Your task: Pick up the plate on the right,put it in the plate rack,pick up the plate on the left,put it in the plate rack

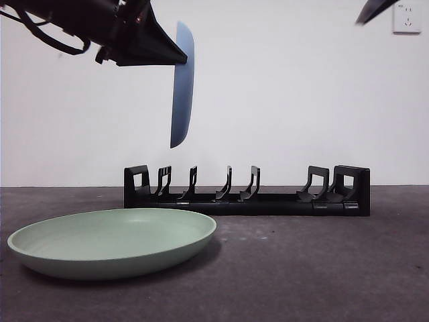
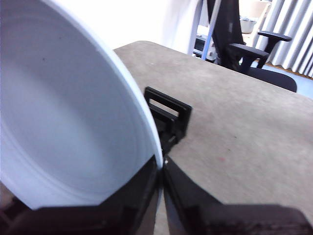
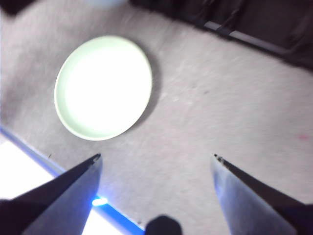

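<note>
My left gripper [image 2: 161, 169] clamps the pale blue plate [image 1: 182, 84] by its rim, edge-on and upright above the black rack [image 1: 247, 192]. My right gripper [image 3: 156, 159] hangs open, empty, over the green plate [image 3: 103, 87] lying flat on the table [image 1: 322, 268].

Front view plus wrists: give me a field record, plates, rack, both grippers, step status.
blue plate: held on edge in the air, above the rack's left part, not in a slot
left gripper: jaws shut on the blue plate's rim
green plate: flat on the table, in front of the rack's left end
plate rack: black, no plate in it
right gripper: jaws open, holding nothing, above the table near the green plate
status: no plate racked yet
</note>
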